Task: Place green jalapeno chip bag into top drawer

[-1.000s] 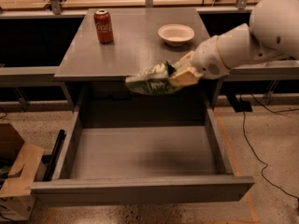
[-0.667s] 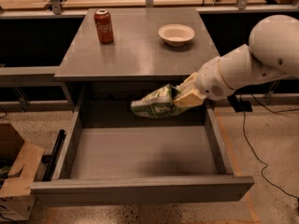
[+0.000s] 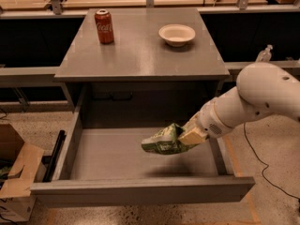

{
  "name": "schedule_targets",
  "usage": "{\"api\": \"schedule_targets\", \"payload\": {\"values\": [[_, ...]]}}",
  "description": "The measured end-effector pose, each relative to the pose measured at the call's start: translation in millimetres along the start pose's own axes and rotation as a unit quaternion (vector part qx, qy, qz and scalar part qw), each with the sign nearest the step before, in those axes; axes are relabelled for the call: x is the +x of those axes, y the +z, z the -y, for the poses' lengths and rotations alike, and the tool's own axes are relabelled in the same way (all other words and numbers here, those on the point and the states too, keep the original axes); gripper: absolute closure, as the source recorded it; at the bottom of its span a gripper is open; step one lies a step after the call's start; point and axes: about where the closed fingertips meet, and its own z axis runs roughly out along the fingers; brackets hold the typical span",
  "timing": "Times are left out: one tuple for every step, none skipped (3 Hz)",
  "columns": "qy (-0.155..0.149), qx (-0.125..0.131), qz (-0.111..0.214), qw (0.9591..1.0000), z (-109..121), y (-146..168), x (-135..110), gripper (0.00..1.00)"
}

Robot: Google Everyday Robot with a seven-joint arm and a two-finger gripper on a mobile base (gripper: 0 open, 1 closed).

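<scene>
The green jalapeno chip bag [image 3: 164,142] is a crinkly light-green bag in the air inside the open top drawer [image 3: 140,189], a little above its floor on the right side. My gripper [image 3: 187,136] is opening at the bag's right end. My white arm reaches in from the right over the drawer's right wall. The drawer is pulled fully out under the grey table [image 3: 140,55]. Its floor under the bag is bare.
A red soda can [image 3: 104,26] stands at the table's back left. A white bowl [image 3: 176,34] sits at the back right. A cardboard box [image 3: 16,172] lies on the floor left of the drawer. A cable runs on the floor at right.
My gripper has carried the chip bag down from the table's front edge into the drawer, moving toward the drawer's front right.
</scene>
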Motion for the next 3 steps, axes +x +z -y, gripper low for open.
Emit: {"api": "schedule_targets", "payload": {"values": [[0.001,-0.003,-0.002,1.0,-3.0,1.3,0.5,0.13],[-0.001,-0.003,-0.002,1.0,-3.7,1.1,-0.6,0.0],[-0.001,-0.003,-0.002,1.0,-3.7,1.1,-0.7,0.0]]}}
